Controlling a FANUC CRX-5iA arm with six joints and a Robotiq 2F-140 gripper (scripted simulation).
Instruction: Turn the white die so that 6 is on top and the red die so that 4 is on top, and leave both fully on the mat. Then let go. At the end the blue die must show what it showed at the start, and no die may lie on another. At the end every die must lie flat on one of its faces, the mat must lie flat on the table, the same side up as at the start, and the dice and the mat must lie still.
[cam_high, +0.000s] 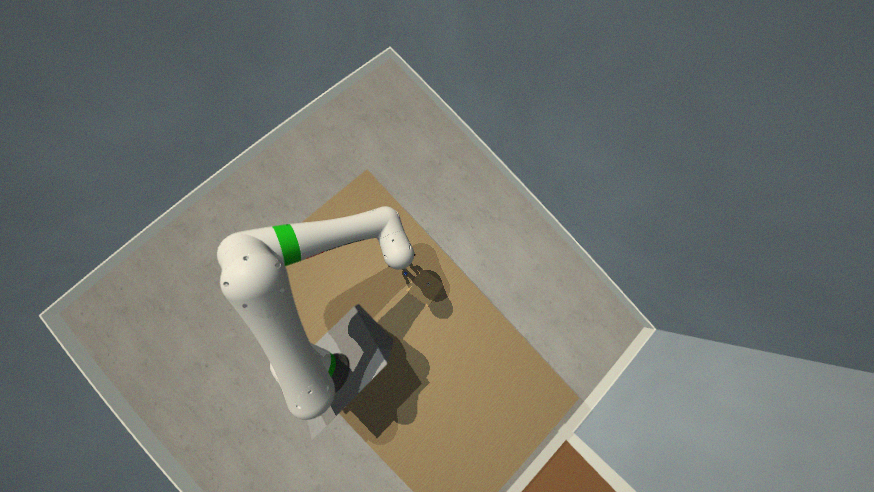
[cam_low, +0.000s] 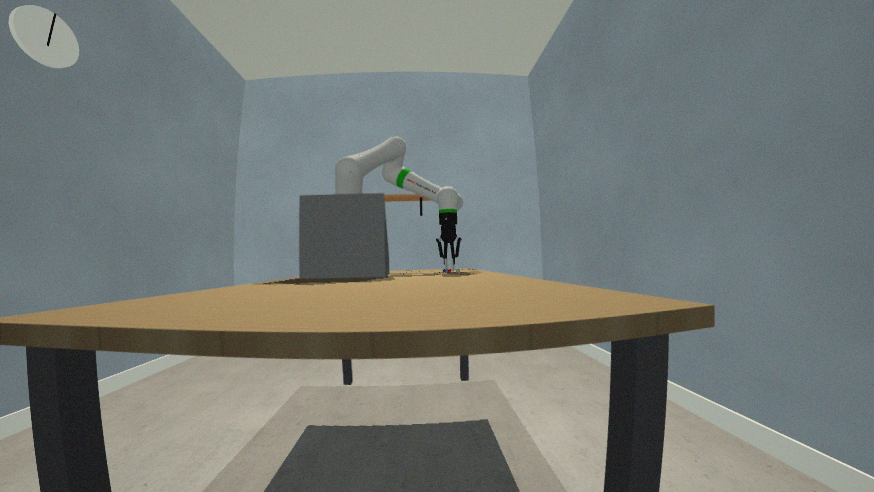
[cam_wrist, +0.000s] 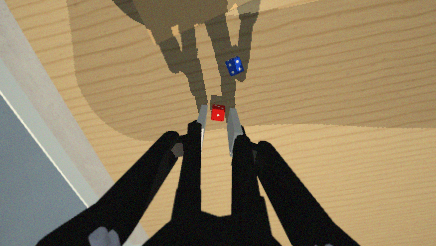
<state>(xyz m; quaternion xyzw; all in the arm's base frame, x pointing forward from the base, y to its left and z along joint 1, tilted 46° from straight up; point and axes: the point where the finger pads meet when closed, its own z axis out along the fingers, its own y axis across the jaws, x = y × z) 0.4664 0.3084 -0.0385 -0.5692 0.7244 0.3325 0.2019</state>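
Over the wooden table, the top view shows the white arm with green bands reaching out; its wrist and shadows keep the dice unclear.

From the exterior, the black gripper with pale fingertips points straight down, probably so its fingers can straddle a die. Red and blue specks show at the tips.

Through the wrist view, the fingers are partly spread, gripping nothing: the small red die with white pips sits between them, with a gap on either side. Its bright face shows one pip, so it likely needs turning. The blue die with white pips lies apart, best left undisturbed. I cannot make out the white die or the mat.
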